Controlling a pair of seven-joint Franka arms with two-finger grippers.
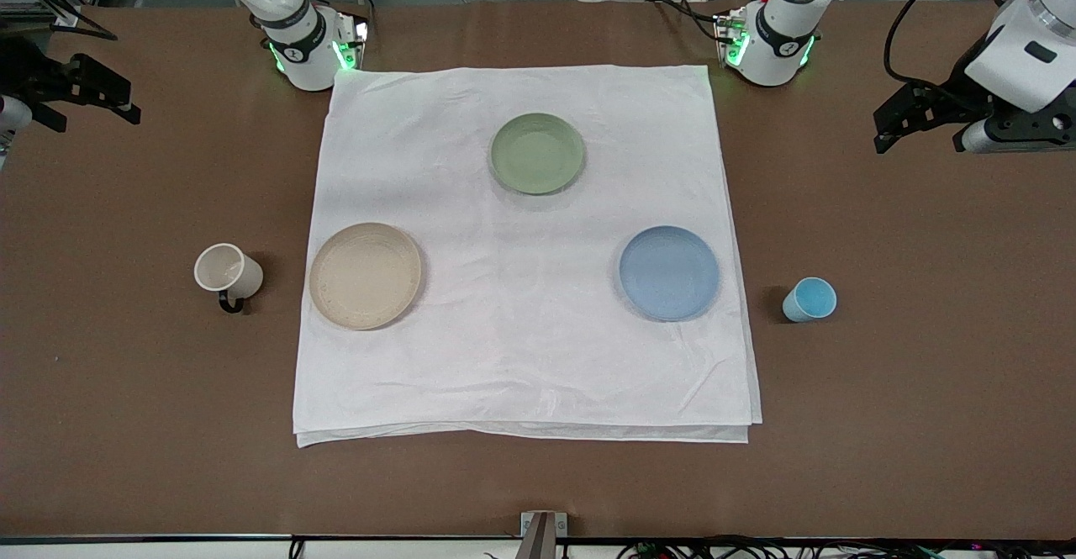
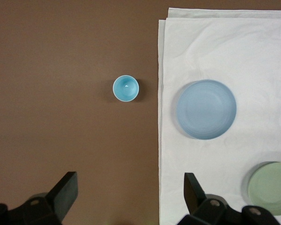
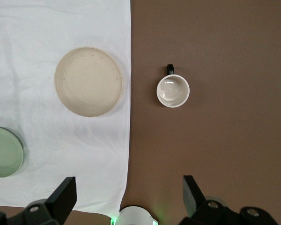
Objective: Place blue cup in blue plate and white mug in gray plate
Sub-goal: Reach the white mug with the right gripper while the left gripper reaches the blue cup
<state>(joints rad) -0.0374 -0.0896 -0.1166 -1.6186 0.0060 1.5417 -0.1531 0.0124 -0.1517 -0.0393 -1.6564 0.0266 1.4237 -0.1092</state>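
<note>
1. Nothing placed yet: blue cup (image 1: 810, 299) upright on bare worktop (image 1: 925, 357) beside blue plate (image 1: 669, 272); white mug (image 1: 228, 272) on worktop beside gray plate (image 1: 366, 275).
2. Left end effector (image 1: 912, 118) and right end effector (image 1: 80, 92) parked high at worktop ends, fingers spread, empty.
3. Next: descend over each vessel and grasp.

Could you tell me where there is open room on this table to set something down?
The widest free patch is the white cloth between the gray plate, the blue plate and the green plate, running on to the cloth's edge nearest the front camera. Tightest is the gap between the white mug and the gray plate.
</note>
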